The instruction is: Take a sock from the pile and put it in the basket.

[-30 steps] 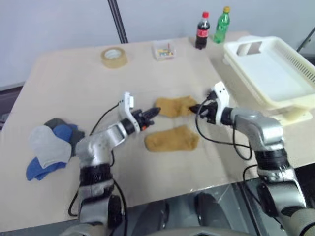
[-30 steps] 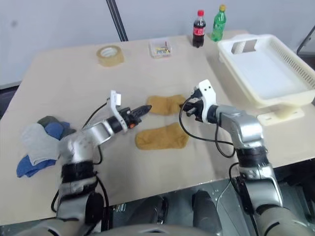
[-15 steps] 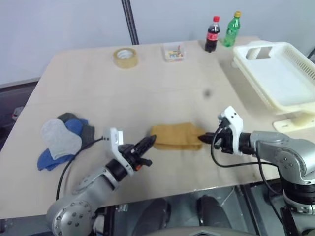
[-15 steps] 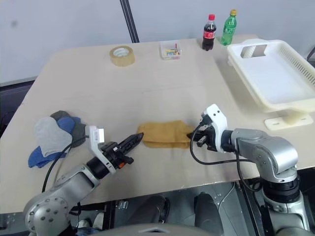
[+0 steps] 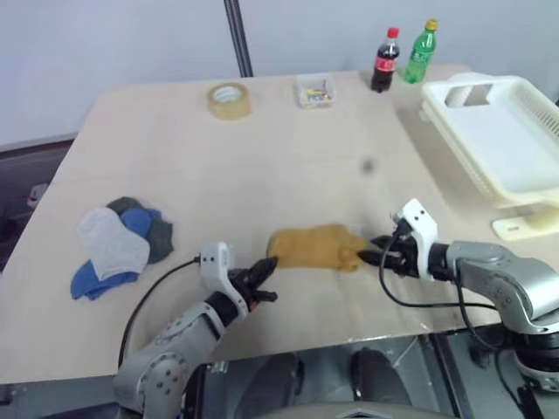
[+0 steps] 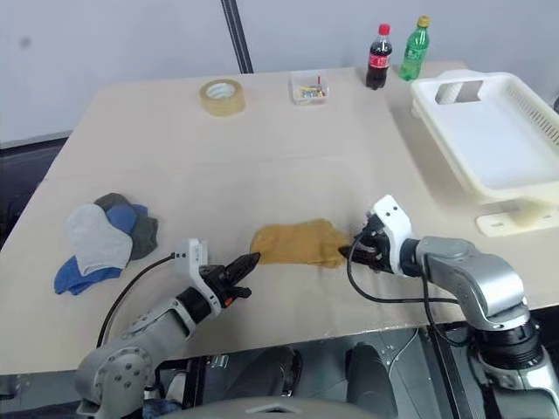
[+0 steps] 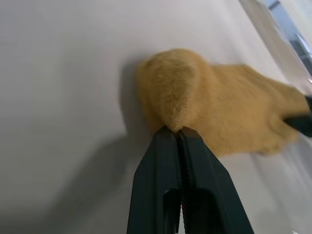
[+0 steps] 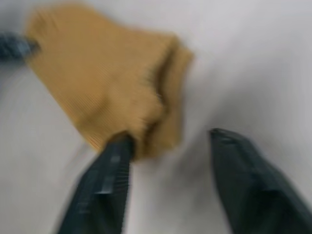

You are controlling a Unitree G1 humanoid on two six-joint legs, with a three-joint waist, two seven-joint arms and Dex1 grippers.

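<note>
Left gripper: fingers pressed together, tip touching the mustard sock.
Right gripper: fingers spread apart, one finger touching the sock's other end.
Pile: lying well apart, beyond the left gripper.
Basket: sitting well beyond the right gripper.
</note>
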